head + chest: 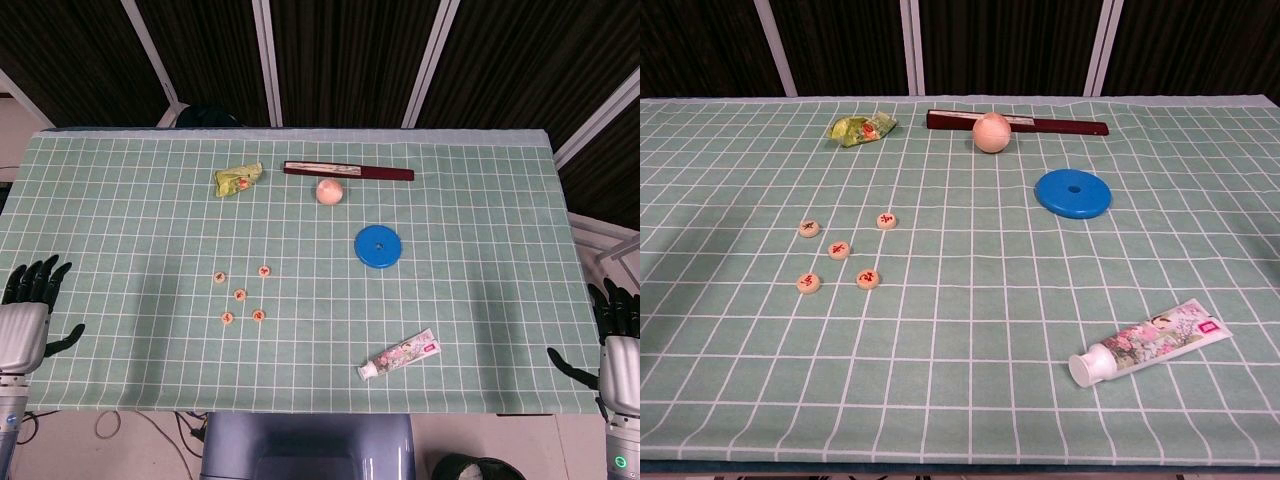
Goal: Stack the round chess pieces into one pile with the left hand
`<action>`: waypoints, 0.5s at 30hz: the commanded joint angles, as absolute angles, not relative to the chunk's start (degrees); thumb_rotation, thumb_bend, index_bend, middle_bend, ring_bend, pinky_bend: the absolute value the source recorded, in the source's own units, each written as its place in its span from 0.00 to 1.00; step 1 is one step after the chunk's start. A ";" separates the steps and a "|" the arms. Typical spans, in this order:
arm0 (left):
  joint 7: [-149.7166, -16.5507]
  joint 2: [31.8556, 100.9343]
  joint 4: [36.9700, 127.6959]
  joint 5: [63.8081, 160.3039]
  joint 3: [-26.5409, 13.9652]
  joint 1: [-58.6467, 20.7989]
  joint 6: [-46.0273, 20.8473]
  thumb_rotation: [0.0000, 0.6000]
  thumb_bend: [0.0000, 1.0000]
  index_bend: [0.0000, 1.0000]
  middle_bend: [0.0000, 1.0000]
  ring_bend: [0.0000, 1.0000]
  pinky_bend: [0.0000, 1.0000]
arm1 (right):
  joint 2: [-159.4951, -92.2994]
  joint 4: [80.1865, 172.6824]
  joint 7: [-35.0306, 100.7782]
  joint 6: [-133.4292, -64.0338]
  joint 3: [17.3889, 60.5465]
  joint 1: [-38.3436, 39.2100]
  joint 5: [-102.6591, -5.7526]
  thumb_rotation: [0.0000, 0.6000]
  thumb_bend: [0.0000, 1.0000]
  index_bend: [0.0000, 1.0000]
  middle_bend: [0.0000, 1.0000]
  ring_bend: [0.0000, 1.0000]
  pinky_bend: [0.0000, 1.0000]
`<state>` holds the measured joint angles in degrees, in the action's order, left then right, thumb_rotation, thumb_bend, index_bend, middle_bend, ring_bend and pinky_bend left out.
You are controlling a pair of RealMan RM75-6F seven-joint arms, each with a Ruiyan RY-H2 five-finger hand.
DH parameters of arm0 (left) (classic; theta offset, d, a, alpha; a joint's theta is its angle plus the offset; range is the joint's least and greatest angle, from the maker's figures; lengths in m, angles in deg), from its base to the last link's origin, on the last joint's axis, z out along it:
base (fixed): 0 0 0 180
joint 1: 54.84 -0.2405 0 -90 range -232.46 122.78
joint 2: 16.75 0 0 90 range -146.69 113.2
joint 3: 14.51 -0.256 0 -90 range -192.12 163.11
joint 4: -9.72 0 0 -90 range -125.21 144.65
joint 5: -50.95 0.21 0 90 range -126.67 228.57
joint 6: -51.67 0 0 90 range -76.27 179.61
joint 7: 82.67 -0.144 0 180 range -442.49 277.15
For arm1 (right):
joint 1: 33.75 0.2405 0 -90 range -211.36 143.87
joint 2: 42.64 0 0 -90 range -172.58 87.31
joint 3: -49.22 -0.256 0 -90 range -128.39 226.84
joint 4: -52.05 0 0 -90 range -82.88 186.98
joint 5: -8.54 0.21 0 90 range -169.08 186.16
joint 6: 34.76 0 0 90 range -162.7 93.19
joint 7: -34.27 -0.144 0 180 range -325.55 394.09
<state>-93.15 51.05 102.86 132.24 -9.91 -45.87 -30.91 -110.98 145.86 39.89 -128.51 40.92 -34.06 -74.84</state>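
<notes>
On table (970,420): 5 chess pieces (839,250) unstacked.

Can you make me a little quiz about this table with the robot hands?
1. How many round chess pieces lie on the green cloth?
2. True or false: the pieces are already in one pile.
3. Which hand holds something: A left hand, B right hand, C neither?

Key:
1. Five, all lying flat and apart.
2. False.
3. C. Both hands sit at the table's edges with nothing in them.
</notes>
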 commanded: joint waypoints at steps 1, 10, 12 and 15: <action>-92.66 50.92 103.28 132.69 -9.91 -45.53 -30.53 1.00 0.19 0.12 0.00 0.00 0.00 | -111.00 145.99 39.84 -128.52 40.86 -34.08 -74.71 1.00 0.23 0.09 0.01 0.00 0.00; -97.29 48.29 111.49 132.50 -6.28 -33.76 -15.58 1.00 0.18 0.16 0.00 0.00 0.00 | -111.05 146.10 39.94 -128.68 40.94 -34.17 -74.87 1.00 0.23 0.09 0.01 0.00 0.00; -99.29 48.94 112.50 130.18 -5.19 -30.98 -11.77 1.00 0.18 0.17 0.00 0.00 0.00 | -111.07 146.08 40.00 -128.61 40.92 -34.13 -74.80 1.00 0.23 0.09 0.01 0.00 0.00; -104.24 51.35 113.41 126.16 -3.82 -26.58 -6.82 1.00 0.17 0.17 0.00 0.00 0.00 | -111.11 146.14 40.04 -128.60 40.83 -34.17 -74.53 1.00 0.23 0.09 0.01 0.00 0.00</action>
<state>-99.45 49.50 111.33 130.22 -5.93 -31.35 -11.81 -111.10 146.13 40.04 -128.60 40.84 -34.17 -74.55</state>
